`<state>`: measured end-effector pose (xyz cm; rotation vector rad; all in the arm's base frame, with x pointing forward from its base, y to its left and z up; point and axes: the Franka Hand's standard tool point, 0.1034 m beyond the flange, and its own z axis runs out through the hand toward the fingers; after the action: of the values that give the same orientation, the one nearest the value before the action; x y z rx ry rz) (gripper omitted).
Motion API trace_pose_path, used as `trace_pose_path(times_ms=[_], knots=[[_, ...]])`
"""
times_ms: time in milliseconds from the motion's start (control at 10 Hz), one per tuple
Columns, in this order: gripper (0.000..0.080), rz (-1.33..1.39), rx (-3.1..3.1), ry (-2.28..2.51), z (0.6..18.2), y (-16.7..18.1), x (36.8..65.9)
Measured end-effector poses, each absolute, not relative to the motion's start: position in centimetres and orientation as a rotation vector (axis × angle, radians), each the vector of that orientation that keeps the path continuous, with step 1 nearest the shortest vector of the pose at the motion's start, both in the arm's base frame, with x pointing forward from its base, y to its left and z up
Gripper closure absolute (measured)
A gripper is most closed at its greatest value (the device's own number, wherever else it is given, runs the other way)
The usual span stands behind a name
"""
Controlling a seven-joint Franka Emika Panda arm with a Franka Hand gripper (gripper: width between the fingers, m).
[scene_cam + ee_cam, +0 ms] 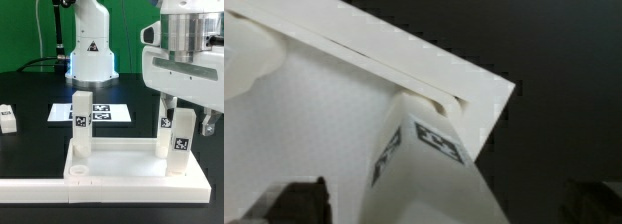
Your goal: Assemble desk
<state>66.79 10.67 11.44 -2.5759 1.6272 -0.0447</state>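
Observation:
The desk top (120,158), a white rimmed tray, lies at the front of the table. Three tagged white legs stand upright in its corner sockets, one at the exterior view's left (80,122) and two at its right (182,140). My gripper (186,122) hangs over the nearer right leg, open, with a finger on each side of its upper end and a gap to it on both sides. In the wrist view that leg (438,165) rises from the desk top's corner (349,100) between my fingers (304,203), and my gripper (446,208) holds nothing.
A loose tagged leg (8,120) lies at the exterior view's far left. The marker board (105,113) lies behind the desk top. A long white border bar (60,187) runs along the front. The robot base (90,50) stands at the back.

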Motion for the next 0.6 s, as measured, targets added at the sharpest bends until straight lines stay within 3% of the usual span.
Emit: trace_pose_path(times_ms=[400, 600], knots=[[0.0150, -0.085, -3.015, 0.708, 10.63, 10.25, 66.61], [0.0150, -0.086, -3.009, 0.727, 10.63, 10.21, 66.64]])
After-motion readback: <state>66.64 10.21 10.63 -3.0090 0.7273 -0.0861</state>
